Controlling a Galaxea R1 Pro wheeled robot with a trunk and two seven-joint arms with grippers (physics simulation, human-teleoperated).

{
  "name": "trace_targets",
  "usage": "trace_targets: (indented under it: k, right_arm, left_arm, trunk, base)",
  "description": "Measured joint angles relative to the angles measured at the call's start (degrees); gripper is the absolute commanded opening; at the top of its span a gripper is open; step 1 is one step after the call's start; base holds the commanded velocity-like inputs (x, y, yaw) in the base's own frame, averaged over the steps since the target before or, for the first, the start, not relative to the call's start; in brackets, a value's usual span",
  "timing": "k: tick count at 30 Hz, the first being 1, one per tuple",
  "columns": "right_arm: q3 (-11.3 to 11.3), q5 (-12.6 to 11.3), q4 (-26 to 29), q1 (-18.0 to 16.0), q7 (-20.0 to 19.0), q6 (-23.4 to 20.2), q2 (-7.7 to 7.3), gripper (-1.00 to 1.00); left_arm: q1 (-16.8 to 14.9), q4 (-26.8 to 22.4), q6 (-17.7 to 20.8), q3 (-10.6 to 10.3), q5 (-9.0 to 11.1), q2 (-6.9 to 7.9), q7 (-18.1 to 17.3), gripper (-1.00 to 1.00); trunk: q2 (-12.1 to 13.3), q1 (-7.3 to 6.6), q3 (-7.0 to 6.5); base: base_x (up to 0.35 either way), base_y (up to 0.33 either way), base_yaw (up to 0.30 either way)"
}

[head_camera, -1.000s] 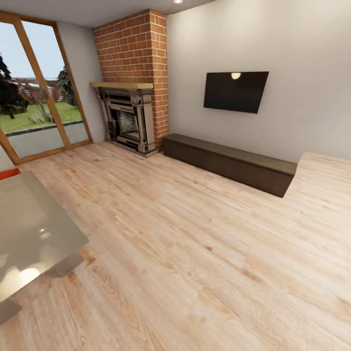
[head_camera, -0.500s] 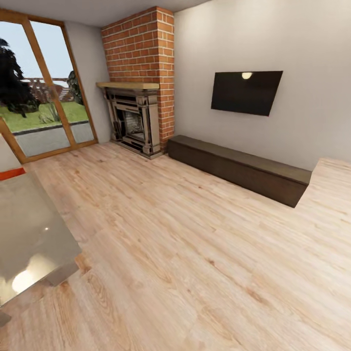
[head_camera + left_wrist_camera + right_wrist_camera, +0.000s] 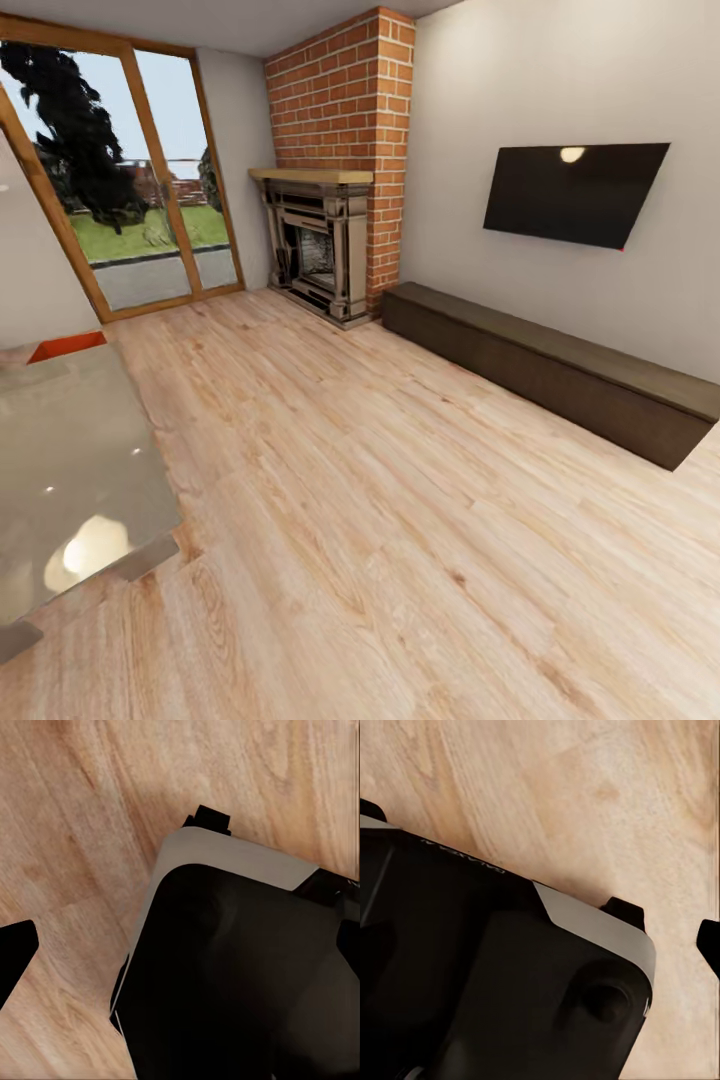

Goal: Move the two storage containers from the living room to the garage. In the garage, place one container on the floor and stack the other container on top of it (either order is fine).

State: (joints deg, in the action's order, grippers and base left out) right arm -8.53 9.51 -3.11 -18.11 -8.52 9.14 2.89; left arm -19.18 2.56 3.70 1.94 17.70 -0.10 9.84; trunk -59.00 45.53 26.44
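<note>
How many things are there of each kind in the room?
Fireplace: 1
Television: 1
Long dark bench: 1
Glass table: 1
Orange-red container, just a corner showing: 1
Total: 5

Robot body (image 3: 472, 967), dark casing, right wrist view: thin line of light lettering by upper edge, too small & blurred, can't read.
TV (image 3: 572, 193): blank screen, no brand legible.
Rest of room: no txt, labels, nos. or signs legible.
</note>
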Motion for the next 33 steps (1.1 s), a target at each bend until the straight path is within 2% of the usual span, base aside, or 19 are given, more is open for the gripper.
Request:
trace_targets:
  k: [25, 33]
  right_arm:
    - [-0.09, 0.1, 0.11, -0.02, 0.08, 0.09, -0.36, 1.0]
    - [-0.09, 0.18, 0.09, -0.01, 0.08, 0.16, -0.19, 1.0]
  left_arm:
    - [-0.01, -0.04, 0.02, 0.08, 0.0, 0.02, 0.0, 1.0]
    - [0.0, -0.08, 0.0, 0.08, 0.01, 0.02, 0.02, 1.0]
  trunk:
    - [0.0, 0.0, 0.0]
    - [0.0, 0.0, 0.39]
  base:
    - [0.309, -0.17, 0.007]
    - [0.309, -0.149, 0.143]
